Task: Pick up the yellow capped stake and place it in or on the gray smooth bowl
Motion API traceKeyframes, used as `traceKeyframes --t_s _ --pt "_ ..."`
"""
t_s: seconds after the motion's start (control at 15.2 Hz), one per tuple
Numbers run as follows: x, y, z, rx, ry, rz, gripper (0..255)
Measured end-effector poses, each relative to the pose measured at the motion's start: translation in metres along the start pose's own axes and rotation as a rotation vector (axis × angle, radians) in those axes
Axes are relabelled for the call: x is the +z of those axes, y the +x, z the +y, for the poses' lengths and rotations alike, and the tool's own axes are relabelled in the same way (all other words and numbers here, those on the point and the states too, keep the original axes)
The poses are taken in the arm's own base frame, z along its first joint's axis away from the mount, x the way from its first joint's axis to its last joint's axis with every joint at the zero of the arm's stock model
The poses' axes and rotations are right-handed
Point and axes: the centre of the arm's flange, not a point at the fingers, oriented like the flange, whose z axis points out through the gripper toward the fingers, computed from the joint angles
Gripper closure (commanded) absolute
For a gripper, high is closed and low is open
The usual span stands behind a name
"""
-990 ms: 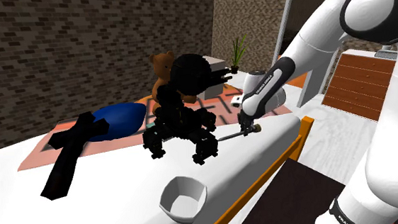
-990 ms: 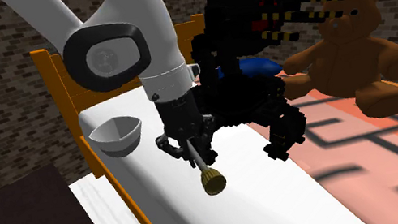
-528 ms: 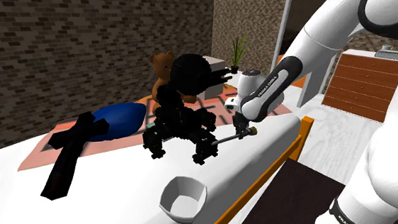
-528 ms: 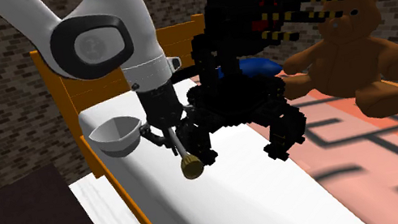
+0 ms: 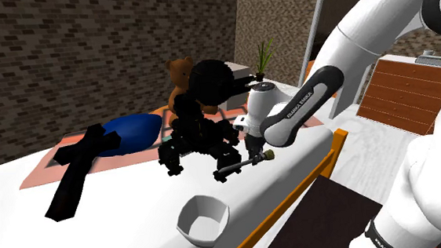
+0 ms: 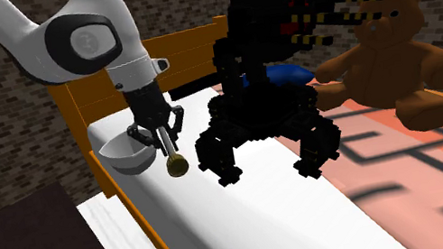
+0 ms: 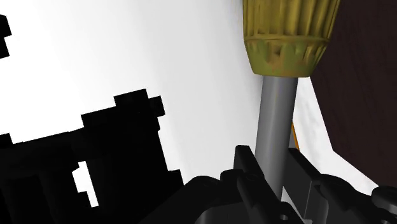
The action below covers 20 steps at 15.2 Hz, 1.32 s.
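Note:
The stake (image 7: 275,114) is a grey rod with a ribbed yellow cap (image 7: 289,32). My gripper (image 7: 273,168) is shut on its grey shaft, and the cap points away from the hand. In the shoulder view the stake (image 5: 241,163) hangs above the white bed, with the gripper (image 5: 252,151) beside the black blocky toy (image 5: 199,120). The bowl (image 5: 203,220) sits on the bed near its front edge, some way from the stake. In the second exterior view the gripper (image 6: 161,138) holds the stake (image 6: 173,157) just beside the bowl (image 6: 127,155).
A brown teddy bear (image 6: 395,50) sits on the pink patterned blanket (image 6: 399,159). A blue cushion (image 5: 129,133) and a long black object (image 5: 76,171) lie farther along the bed. The orange wooden bed frame (image 5: 290,197) runs along the near edge.
The arm has carried the stake along the bed toward the bowl, leftward in both exterior views. The grip on the stake is unchanged.

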Motion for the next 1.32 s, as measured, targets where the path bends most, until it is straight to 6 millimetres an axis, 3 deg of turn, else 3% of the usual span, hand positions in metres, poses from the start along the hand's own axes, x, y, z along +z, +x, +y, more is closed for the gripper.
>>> traceKeyframes --t_s 1.12,1.32 --pt "-0.034 0.203 -0.096 0.001 0.0 0.0 255" --pt "-0.022 0.218 -0.106 0.001 0.0 0.0 255"
